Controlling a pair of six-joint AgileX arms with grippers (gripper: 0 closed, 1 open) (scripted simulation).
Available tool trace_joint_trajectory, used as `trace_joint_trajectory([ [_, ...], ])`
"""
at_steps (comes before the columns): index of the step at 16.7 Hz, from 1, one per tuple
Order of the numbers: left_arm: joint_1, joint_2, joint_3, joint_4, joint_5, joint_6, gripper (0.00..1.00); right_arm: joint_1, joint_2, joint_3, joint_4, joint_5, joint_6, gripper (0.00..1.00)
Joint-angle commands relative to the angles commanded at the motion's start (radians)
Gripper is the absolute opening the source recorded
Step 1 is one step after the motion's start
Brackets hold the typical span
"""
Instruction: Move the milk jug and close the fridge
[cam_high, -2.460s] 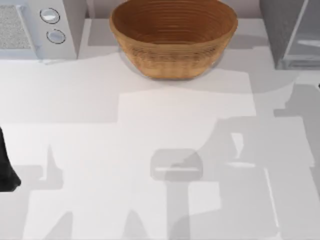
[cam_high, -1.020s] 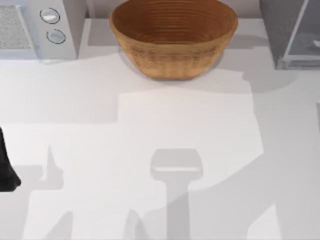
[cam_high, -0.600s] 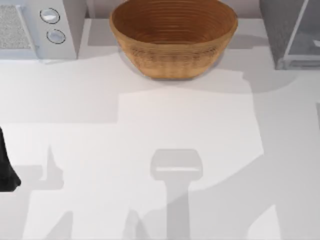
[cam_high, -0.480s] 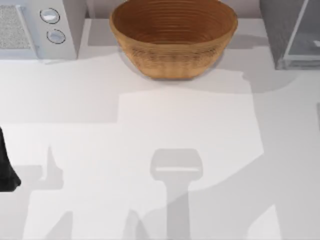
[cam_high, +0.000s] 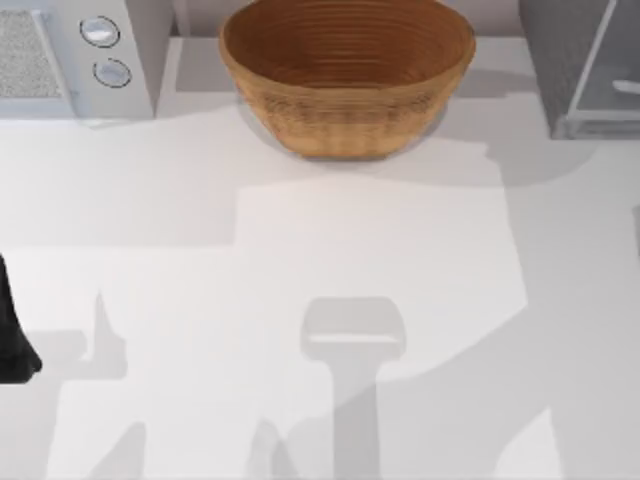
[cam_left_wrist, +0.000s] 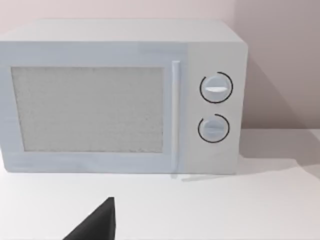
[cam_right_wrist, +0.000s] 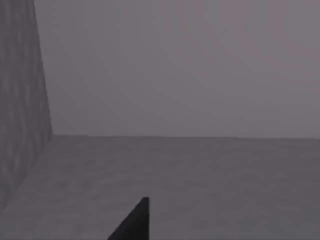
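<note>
Top view puts the fridge at the table's far right corner, a grey speckled cabinet whose pale glassy door panel stands swung out at an angle, so it reads as not yet closed. I cannot make out the milk jug anywhere on the open tabletop or inside the woven basket; my judgement is that it sits inside the fridge or out of frame, and the task's first half may already be done. In the right wrist view the camera looks at a grey speckled wall and a grey floor meeting a plain back panel, which looks like the fridge's interior seen from close up; that would fit an arm reaching in or just beside the opening. A dark finger tip of the right gripper juts into that picture, but whether its fingers are spread or pressed together cannot be told. The left arm sits parked at the table's left edge, its wrist camera facing the light-grey microwave with two round knobs; a dark finger tip shows there too, and its state likewise cannot be told.

The white table is smooth and matte, crossed by soft grey shadows, with a pale pinkish wall behind the microwave
</note>
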Motion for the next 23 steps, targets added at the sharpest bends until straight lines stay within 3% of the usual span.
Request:
trace_joint_trajectory([
  [13,0.0,0.0,0.0,0.0,0.0,0.0,1.0,0.017,-0.104,-0.053,-0.042,0.003,0.002,1.0],
  [17,0.0,0.0,0.0,0.0,0.0,0.0,1.0,0.044,-0.373,-0.188,-0.149,0.021,0.002,1.0],
  [23,0.0,0.0,0.0,0.0,0.0,0.0,1.0,0.09,-0.988,-0.5,-0.401,0.075,-0.005,1.0],
])
